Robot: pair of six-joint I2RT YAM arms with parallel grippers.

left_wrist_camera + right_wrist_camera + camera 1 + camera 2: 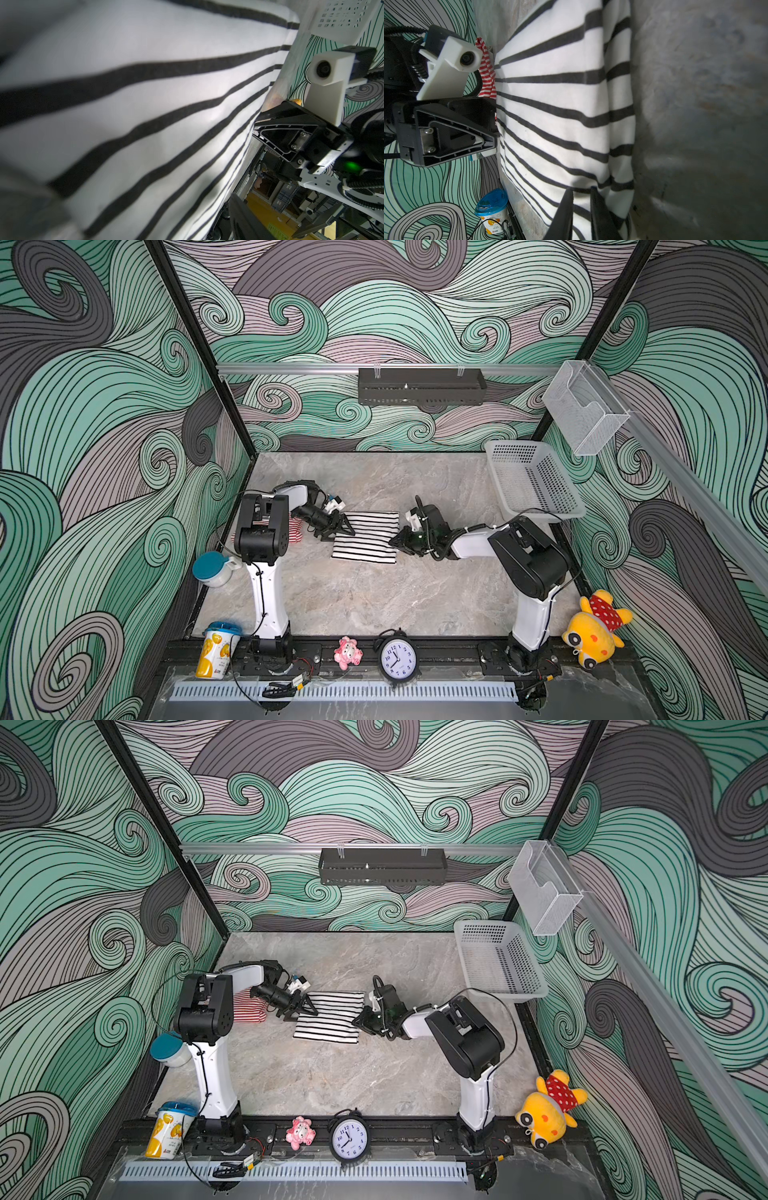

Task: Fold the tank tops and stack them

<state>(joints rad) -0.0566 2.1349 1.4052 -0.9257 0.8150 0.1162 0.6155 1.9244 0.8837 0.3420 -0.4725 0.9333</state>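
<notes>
Grey marbled desk (374, 597) is seen beneath both arms. Between the hands, a folded black-and-white tank top (365, 541) is laid flat. One edge is pinched by the right hand (581, 190), its jaws pressed onto a fold. The left hand (340, 533) is held spread at the opposite edge. Just behind it, the red-and-white tank top (247, 1009) is folded flat. Well beyond the right hand, a white basket (540, 489) is seen, only its perforated bottom showing inside.
</notes>
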